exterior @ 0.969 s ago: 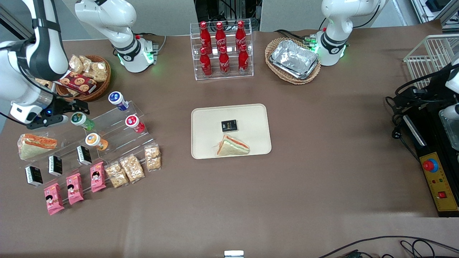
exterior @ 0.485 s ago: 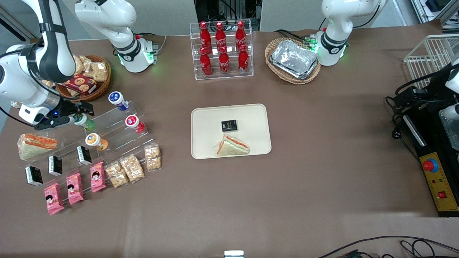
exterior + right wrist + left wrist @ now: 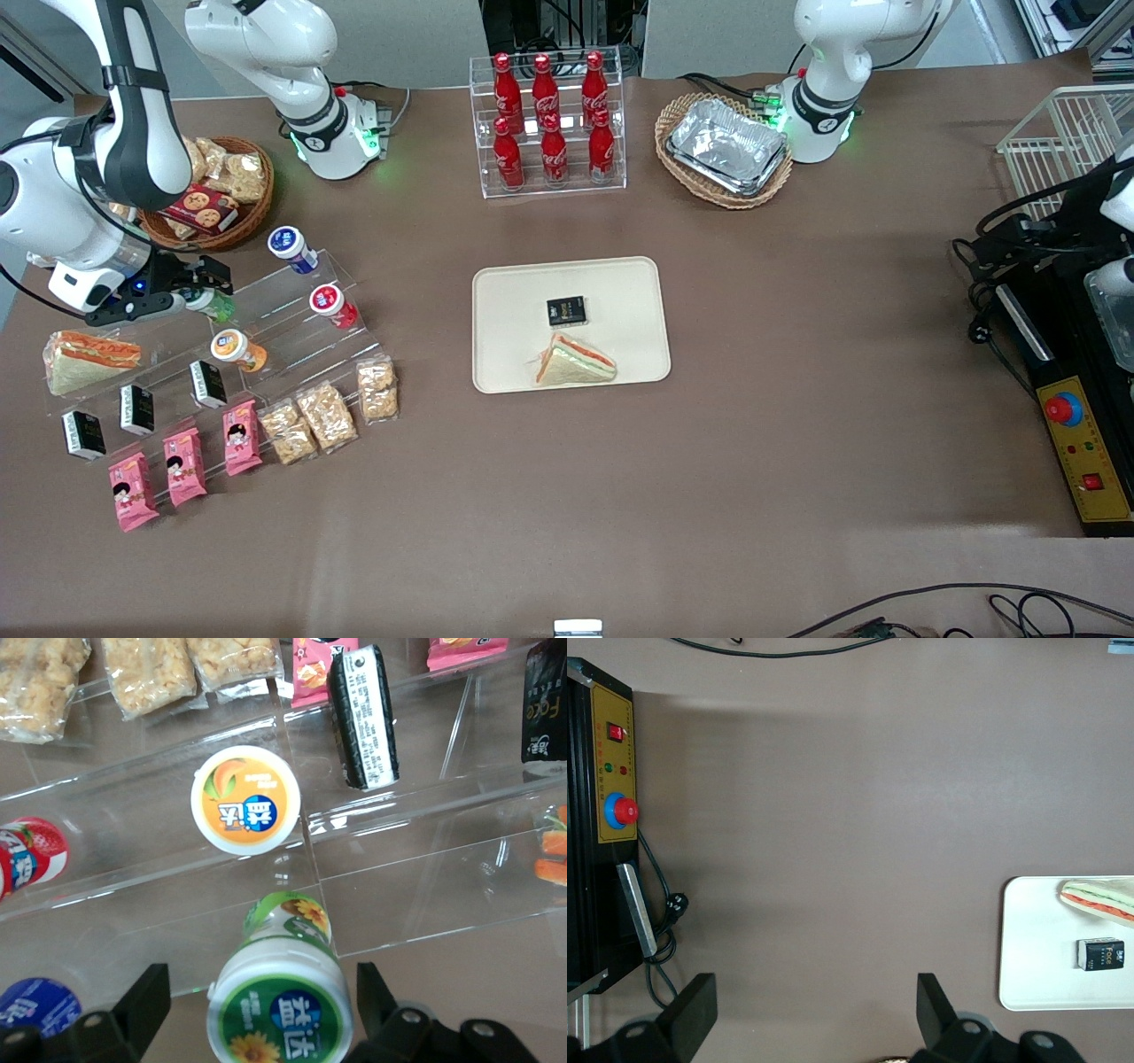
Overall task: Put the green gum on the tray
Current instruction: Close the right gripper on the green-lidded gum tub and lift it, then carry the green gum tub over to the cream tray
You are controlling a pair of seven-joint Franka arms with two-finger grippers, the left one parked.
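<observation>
Task barely started: green gum point(image 3: 282, 1008) is on the clear acrylic step rack point(image 3: 292, 323), upper step, not lifted. Tray point(image 3: 620, 292) sits well apart from the rack, toward the table middle, and carries only a sandwich wedge point(image 3: 574, 361) and a small black packet point(image 3: 565, 310); no gum on it.

Left to do, by my read: close, lift off the rack, carry to the tray, release on a bare patch.

Gripper point(image 3: 257, 1010) is at the rack, straddling the gum. Wrist view shows the fingers point(image 3: 133, 1005) spread wide, one each side of the white lid, with visible gaps both sides, so not touching and holding nothing. Orange-lidded gum bottle point(image 3: 245, 800) sits one step down from the green gum, clear of the fingers.
</observation>
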